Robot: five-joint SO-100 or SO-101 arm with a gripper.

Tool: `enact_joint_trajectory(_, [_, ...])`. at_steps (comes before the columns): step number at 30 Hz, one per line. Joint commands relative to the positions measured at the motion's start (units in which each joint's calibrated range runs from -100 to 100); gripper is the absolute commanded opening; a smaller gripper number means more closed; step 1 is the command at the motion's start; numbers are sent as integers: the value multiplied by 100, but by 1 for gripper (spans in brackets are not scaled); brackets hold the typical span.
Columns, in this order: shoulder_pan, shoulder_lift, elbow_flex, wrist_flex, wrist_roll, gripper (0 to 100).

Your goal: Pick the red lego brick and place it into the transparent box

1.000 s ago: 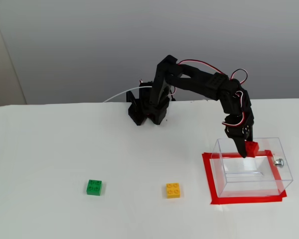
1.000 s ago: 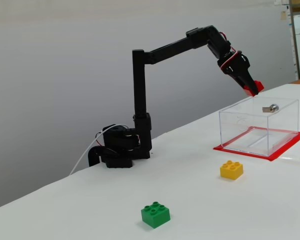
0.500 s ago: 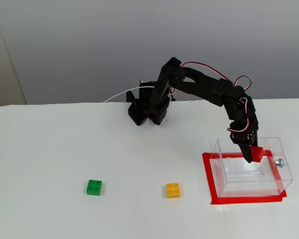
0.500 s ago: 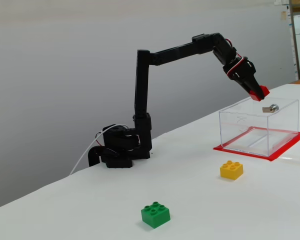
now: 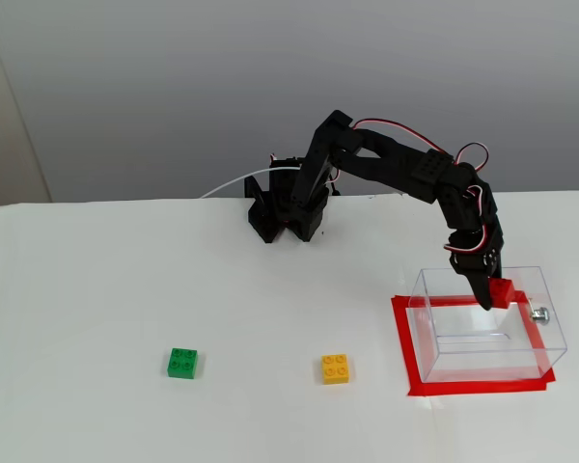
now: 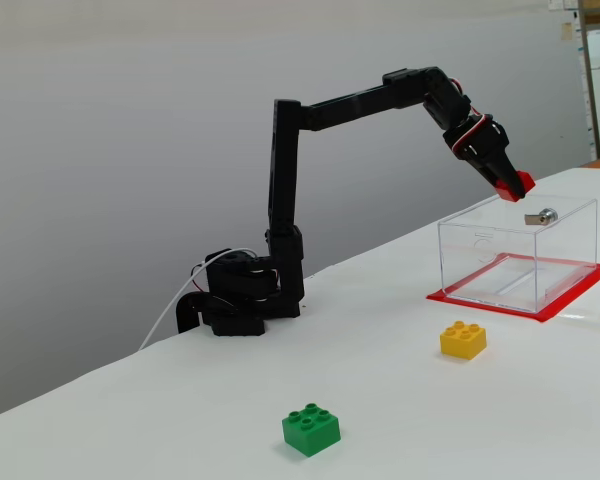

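Gripping one red brick (image 5: 503, 292), tool (image 5: 493, 297) over one transparent box (image 5: 482, 357); one green brick (image 5: 182, 363), one yellow (image 5: 335, 368).

The red lego brick (image 5: 503, 292) is small, bright red and roughly cubic. It is up in the air, pinched at the tip of the claw (image 5: 492, 295), above the open top of the transparent box (image 5: 482, 328); in a fixed view (image 6: 514, 184) it sits just over the box's rim. The transparent box (image 6: 515, 250) is a clear, thin-walled rectangle standing upright on the bench, empty, with a small silver knob at its 3 o'clock side.
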Motion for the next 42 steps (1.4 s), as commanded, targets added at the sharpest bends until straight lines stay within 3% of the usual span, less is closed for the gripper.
enact_joint_trajectory(1, [-36,-48,-223,-24,-17,25])
enact_joint_trajectory(12, [-7,-124,-232,-76,-17,26])
enact_joint_trajectory(20, [97,-175,-232,37,-12,1])
enact_joint_trajectory(42, [1753,-2313,-141,820,4,2])
